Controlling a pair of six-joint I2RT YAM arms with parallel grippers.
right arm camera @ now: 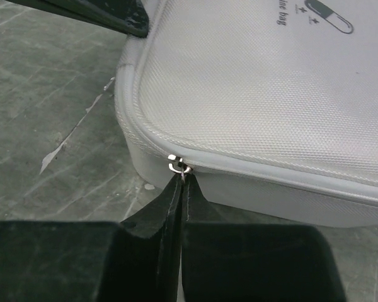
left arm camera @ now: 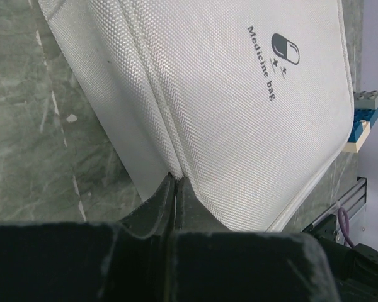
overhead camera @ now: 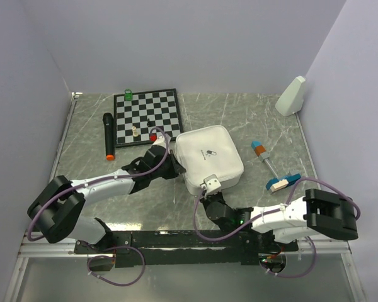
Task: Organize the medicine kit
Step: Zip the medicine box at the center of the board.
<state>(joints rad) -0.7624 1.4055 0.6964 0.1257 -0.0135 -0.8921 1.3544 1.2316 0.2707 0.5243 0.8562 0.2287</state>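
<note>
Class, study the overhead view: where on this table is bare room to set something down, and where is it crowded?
Free: the back strip between chessboard and white wedge; the left side between black microphone and left arm. Crowded: around the medicine kit, with left gripper and right gripper at its edges and brick pieces to its right.

**Medicine kit [overhead camera: 209, 158] closed, lying flat**

I see it near the middle of the table [overhead camera: 239, 107], lid up and turned a little askew. It is a white, square soft case with rounded corners and a woven texture. The lid looks shut along its seam. A dark pill logo [left arm camera: 285, 49] and "Medicine bag" mark the top. A small metal zip pull [right arm camera: 178, 165] sits on the near edge.
</note>
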